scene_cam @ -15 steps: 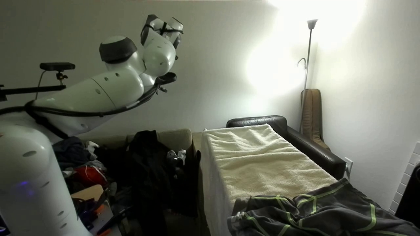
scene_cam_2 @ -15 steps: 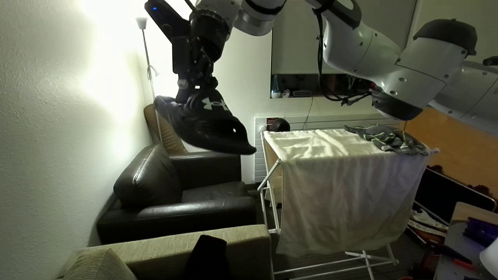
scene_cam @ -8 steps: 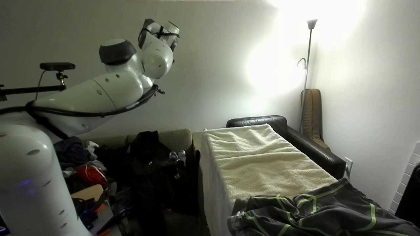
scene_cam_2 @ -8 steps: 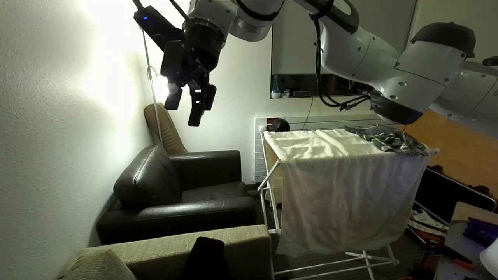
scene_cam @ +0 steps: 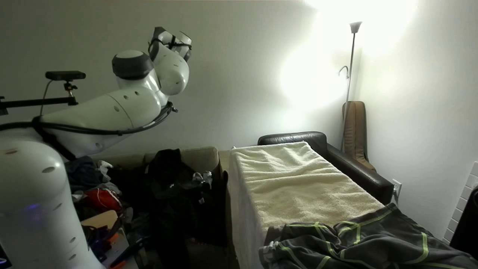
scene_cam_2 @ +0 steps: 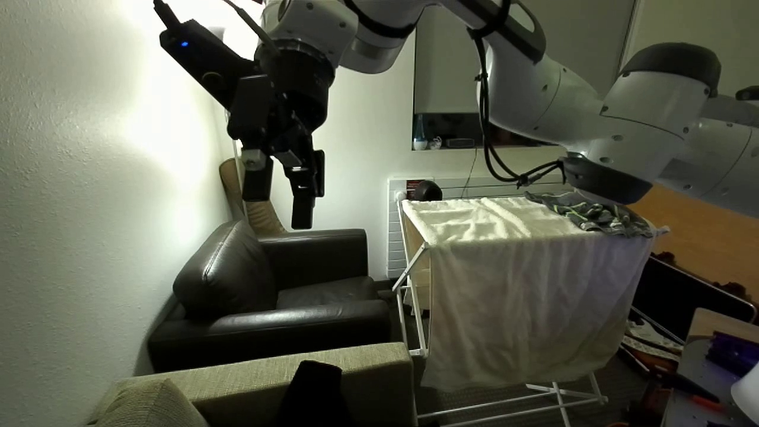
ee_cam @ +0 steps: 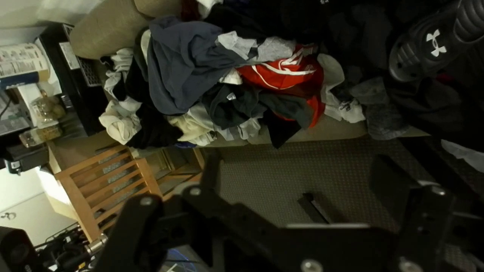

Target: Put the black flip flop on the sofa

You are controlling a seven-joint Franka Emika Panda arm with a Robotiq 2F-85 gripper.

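Black flip flop [ee_cam: 446,36] lies on a dark heap [ee_cam: 363,32] on the sofa [ee_cam: 106,32], white logo [ee_cam: 436,43] showing. The tool [scene_cam_2: 280,207] hangs clear of it, jaws parted.

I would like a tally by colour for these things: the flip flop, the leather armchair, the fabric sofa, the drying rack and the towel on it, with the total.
Black or very dark: 2 (flip flop, leather armchair)
Beige: 1 (fabric sofa)
White or cream: 2 (drying rack, towel)
Total: 5
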